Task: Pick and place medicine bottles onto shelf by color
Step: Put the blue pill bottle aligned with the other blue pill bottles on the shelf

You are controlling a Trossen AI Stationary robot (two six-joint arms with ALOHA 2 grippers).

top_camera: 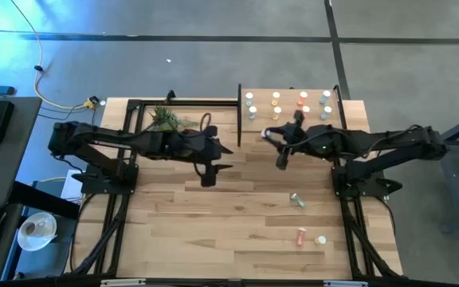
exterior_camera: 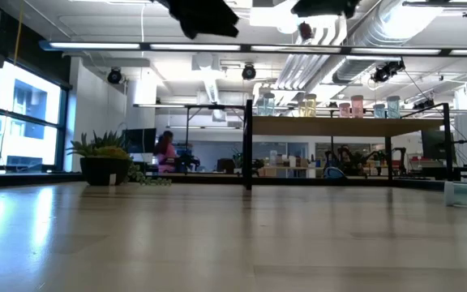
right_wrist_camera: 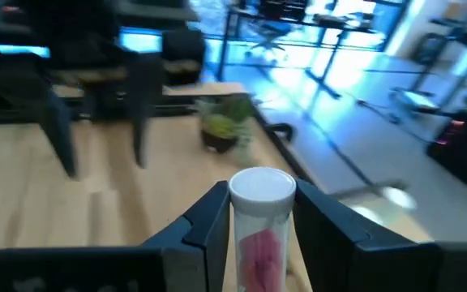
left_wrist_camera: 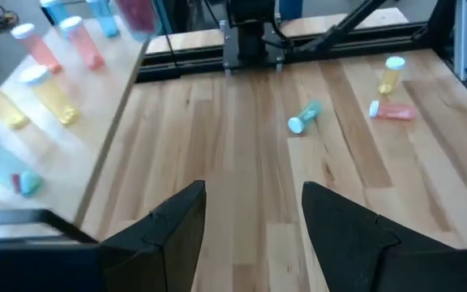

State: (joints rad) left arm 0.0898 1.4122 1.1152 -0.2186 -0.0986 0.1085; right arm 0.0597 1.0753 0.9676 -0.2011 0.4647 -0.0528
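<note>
My right gripper is shut on an orange-red medicine bottle with a white cap, and hangs in the air beside the shelf's near left corner. Several capped bottles stand upright on the shelf, a light board on a black frame. My left gripper hovers open over the middle of the table with nothing between its fingers. On the tabletop's near right part a teal bottle and a red bottle lie on their sides, with a yellow bottle standing upright beside them. My right gripper pinches the bottle's body just below the white cap between its two fingers. The fingers come about level from the table's right side. The bottle is roughly upright, cap up, lifted clear of table and shelf, and its red lower end shows under the gripper.
A small potted plant stands at the table's far left, beside the shelf's black frame. Bare wood lies in front of the shelf. A person shows in the room far behind the table.
</note>
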